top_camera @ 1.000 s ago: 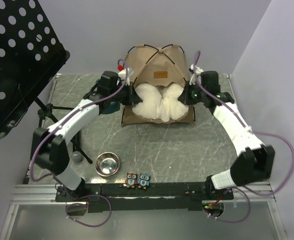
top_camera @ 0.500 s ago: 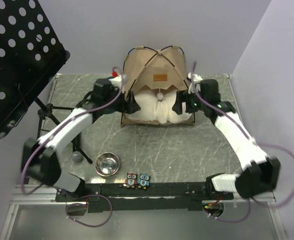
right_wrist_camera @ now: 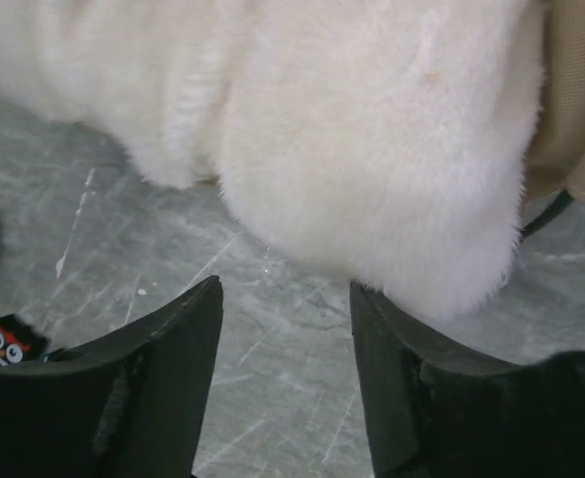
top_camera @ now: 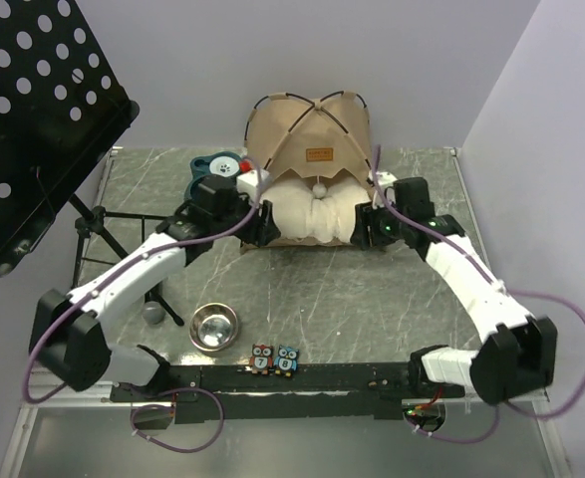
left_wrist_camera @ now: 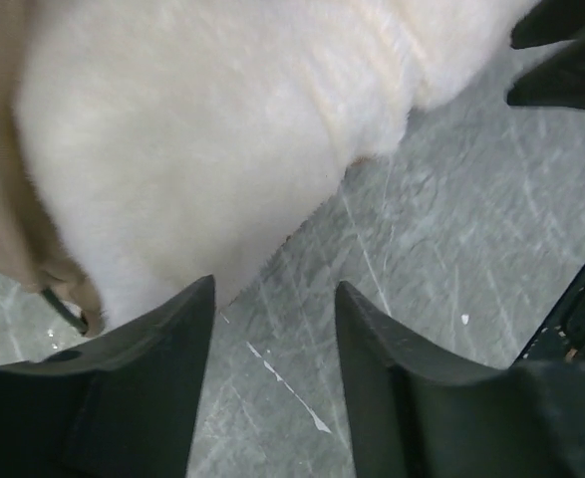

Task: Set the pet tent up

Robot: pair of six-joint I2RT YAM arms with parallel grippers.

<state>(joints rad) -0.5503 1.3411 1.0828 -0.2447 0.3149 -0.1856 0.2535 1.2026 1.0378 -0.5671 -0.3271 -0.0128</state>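
The pet tent (top_camera: 312,139) stands upright at the back of the table, tan fabric over thin black crossed poles, a brown label on its front and a white pom-pom (top_camera: 319,187) hanging in its mouth. A white fluffy cushion (top_camera: 314,214) fills the opening and bulges out over the front edge. My left gripper (top_camera: 263,223) is open at the cushion's left front corner (left_wrist_camera: 202,149), with bare table between its fingers. My right gripper (top_camera: 367,223) is open at the cushion's right front corner (right_wrist_camera: 372,149), also holding nothing. Tan tent fabric (right_wrist_camera: 571,100) shows at the edge of the right wrist view.
A blue pet bowl stand (top_camera: 217,166) sits left of the tent, behind my left wrist. A steel bowl (top_camera: 213,327) and two owl figures (top_camera: 274,359) lie near the front edge. A black perforated stand (top_camera: 33,119) and its tripod legs (top_camera: 103,224) occupy the left side.
Both grippers let go of the cushion, opened, and drew back toward the front. The cushion now sits pushed inside the tent, and the bowl stand has come into view.
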